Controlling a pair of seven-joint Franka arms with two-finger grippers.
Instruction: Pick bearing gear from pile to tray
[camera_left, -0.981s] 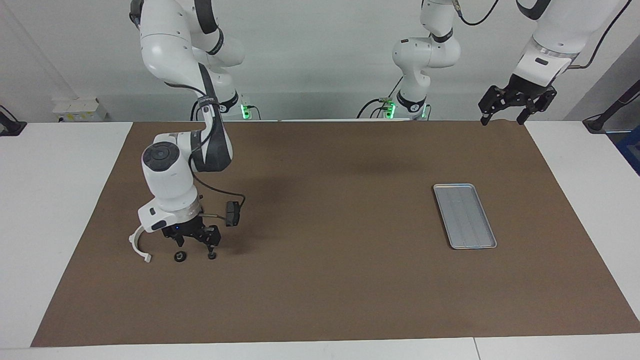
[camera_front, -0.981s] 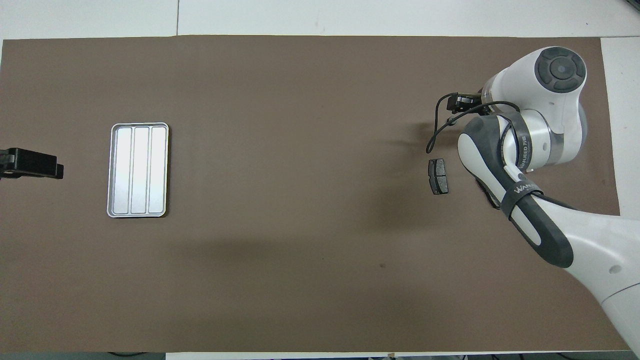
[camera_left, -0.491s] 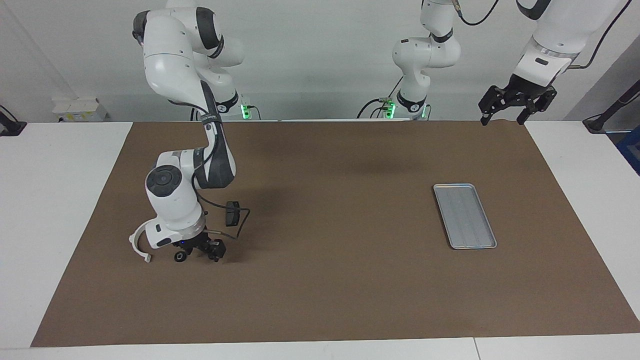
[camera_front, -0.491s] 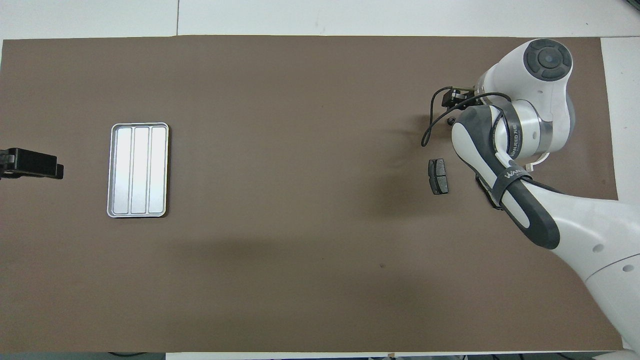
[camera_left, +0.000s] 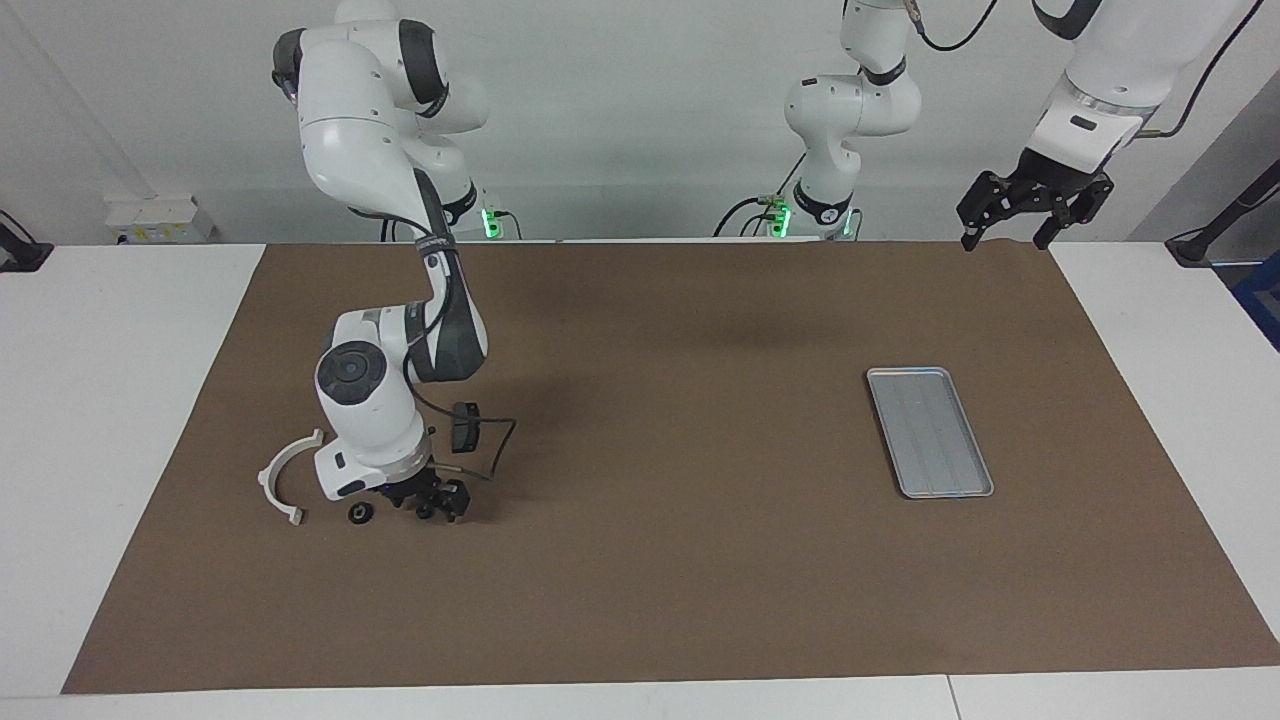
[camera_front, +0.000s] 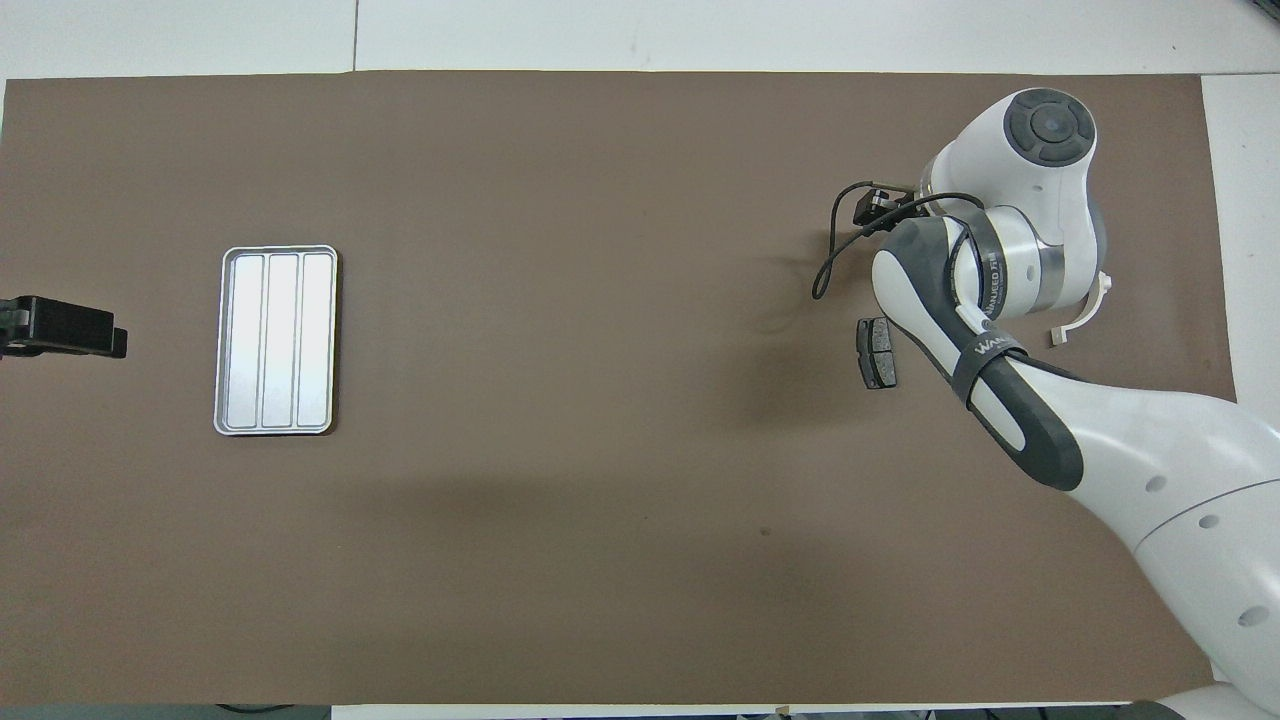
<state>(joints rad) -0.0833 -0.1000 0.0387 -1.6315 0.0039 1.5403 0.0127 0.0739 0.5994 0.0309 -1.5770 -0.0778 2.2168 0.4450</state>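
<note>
Brown mat (camera_left: 640, 560) — in the facing view the right gripper (camera_left: 432, 508) sits low in the pile, a small black round piece (camera_left: 357, 514) just beside its jaws toward the white arc (camera_left: 284, 478); whether they grip, I cannot tell. Overhead view — the left gripper (camera_front: 70, 338), jaws apart, waits beside the tray (camera_front: 277, 340), well apart from the pile.

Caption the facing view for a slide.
Right gripper low at the pile; left gripper waits; tray empty.

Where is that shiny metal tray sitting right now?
The tray lies flat on the brown mat toward the left arm's end of the table, with nothing in it, well apart from the small parts at the right arm's end.
</note>
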